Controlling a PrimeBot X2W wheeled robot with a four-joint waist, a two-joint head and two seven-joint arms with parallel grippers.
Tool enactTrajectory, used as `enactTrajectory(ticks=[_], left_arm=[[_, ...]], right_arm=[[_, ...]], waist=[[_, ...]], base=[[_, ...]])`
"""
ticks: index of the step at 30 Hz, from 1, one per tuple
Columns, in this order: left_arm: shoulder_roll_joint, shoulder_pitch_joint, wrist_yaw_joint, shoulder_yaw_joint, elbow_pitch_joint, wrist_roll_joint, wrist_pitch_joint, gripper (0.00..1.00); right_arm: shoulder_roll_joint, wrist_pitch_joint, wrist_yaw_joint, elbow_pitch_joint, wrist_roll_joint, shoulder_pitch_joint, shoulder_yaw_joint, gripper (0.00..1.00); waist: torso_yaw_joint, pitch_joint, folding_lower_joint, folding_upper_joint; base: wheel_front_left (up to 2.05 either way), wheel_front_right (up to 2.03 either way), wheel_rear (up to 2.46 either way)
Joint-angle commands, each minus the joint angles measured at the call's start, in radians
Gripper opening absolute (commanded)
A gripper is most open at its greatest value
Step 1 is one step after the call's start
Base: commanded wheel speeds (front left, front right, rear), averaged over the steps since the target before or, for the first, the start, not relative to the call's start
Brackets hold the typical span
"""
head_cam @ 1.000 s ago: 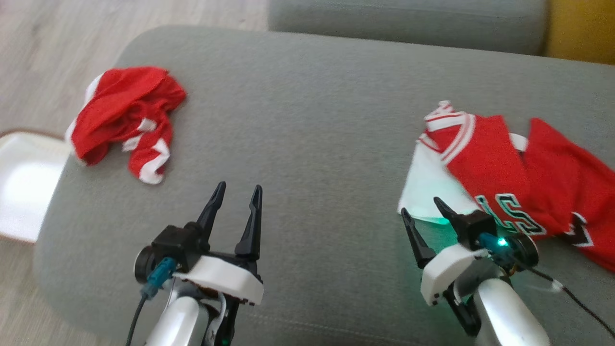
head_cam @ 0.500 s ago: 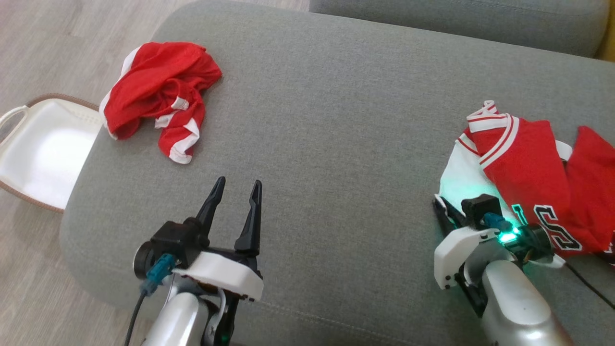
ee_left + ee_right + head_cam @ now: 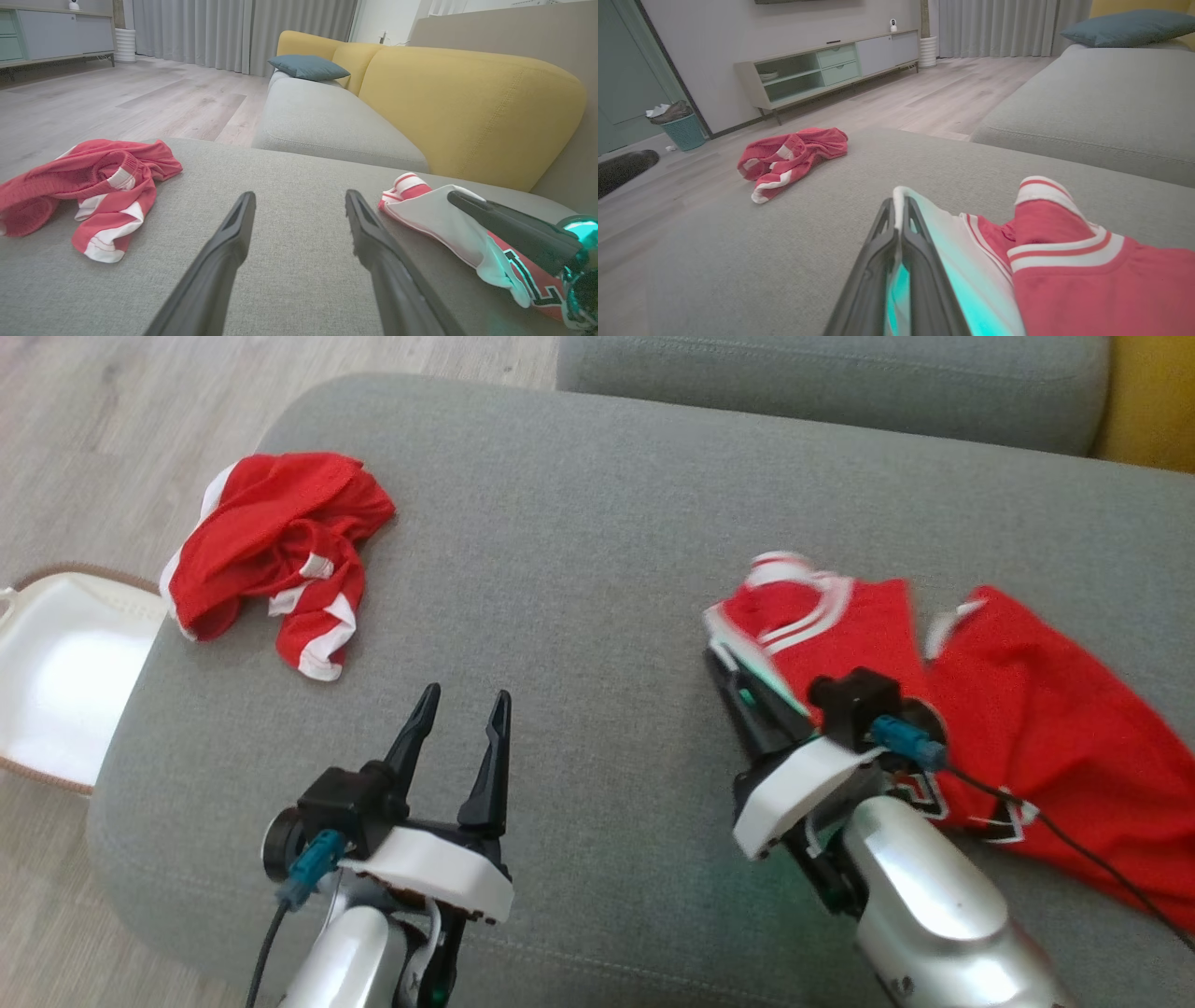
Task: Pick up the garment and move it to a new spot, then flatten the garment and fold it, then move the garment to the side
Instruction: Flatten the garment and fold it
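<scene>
Red jersey (image 3: 1027,709) — its white edge clamped in the right gripper (image 3: 897,205) — left gripper (image 3: 466,695) spread wide apart.

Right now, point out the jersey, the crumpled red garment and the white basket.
jersey (image 3: 1036,709): head view, on its red body.
crumpled red garment (image 3: 271,537): head view, on its red middle.
white basket (image 3: 56,681): head view, on its bare inside.

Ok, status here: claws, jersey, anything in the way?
Right claw shut on the jersey at its white edge. Left claw open, holding nothing. Red shorts far left on the couch, nothing blocking.
</scene>
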Motion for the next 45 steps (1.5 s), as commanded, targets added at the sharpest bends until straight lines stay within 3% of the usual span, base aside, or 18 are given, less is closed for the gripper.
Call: enactTrajectory(ticks=[1, 3, 4, 5, 10, 18, 25, 33, 40, 45], left_arm=[[0.003, -0.036, -0.001, 0.026, -0.026, -0.006, -0.006, 1.00], [0.003, -0.031, 0.001, 0.025, -0.024, -0.006, -0.006, 1.00], [0.003, -0.030, 0.001, 0.025, -0.023, -0.006, -0.006, 1.00], [0.003, -0.029, 0.001, 0.024, -0.022, -0.006, -0.006, 1.00], [0.003, -0.024, 0.002, 0.025, -0.021, -0.007, -0.006, 1.00], [0.003, -0.003, 0.009, 0.033, -0.030, -0.008, -0.006, 1.00], [0.003, 0.014, 0.015, 0.034, -0.049, -0.010, -0.006, 1.00], [0.003, 0.018, 0.009, 0.031, -0.051, -0.005, -0.006, 1.00], [0.003, -0.006, 0.002, 0.015, -0.052, -0.007, -0.006, 1.00], [0.003, -0.027, -0.002, 0.007, -0.046, -0.010, -0.006, 1.00]], right_arm=[[0.012, 0.009, -0.001, -0.050, 0.035, -0.011, 0.049, 0.00], [0.012, 0.043, -0.001, -0.050, 0.061, 0.010, 0.086, 0.00], [0.012, 0.057, -0.001, -0.041, 0.059, 0.017, 0.102, 0.32], [0.012, 0.067, -0.001, -0.036, 0.062, 0.025, 0.117, 1.00], [0.012, 0.074, -0.001, -0.038, 0.103, 0.045, 0.150, 1.00], [0.012, 0.009, -0.001, -0.084, 0.068, 0.062, -0.037, 1.00], [0.012, -0.012, -0.001, -0.188, -0.010, 0.187, -0.249, 1.00], [0.012, -0.012, -0.001, -0.292, -0.017, 0.315, -0.341, 1.00], [0.012, 0.044, -0.001, -0.343, -0.004, 0.274, -0.353, 1.00], [0.012, 0.199, -0.001, -0.278, 0.075, 0.177, -0.345, 1.00]], waist=[[-0.007, -0.009, 0.0000, 0.0000], [-0.012, -0.017, 0.0000, 0.0000], [-0.013, -0.019, 0.0000, 0.0000], [-0.015, -0.021, 0.0000, 0.0000], [-0.024, -0.033, 0.0000, 0.0000], [-0.074, -0.077, 0.0000, 0.0000], [-0.127, -0.096, 0.0000, 0.0000], [-0.173, -0.085, 0.0000, 0.0000], [-0.149, -0.040, 0.0000, 0.0000], [-0.100, 0.004, 0.0000, 0.0000]], base=[[0.00, 0.00, 0.00], [0.00, 0.00, 0.00], [0.00, 0.00, 0.00], [0.00, 0.00, 0.00], [0.00, 0.00, 0.00], [0.00, 0.00, 0.00], [0.00, 0.00, 0.00], [0.00, 0.00, 0.00], [0.00, 0.00, 0.00], [0.00, 0.00, 0.00]])
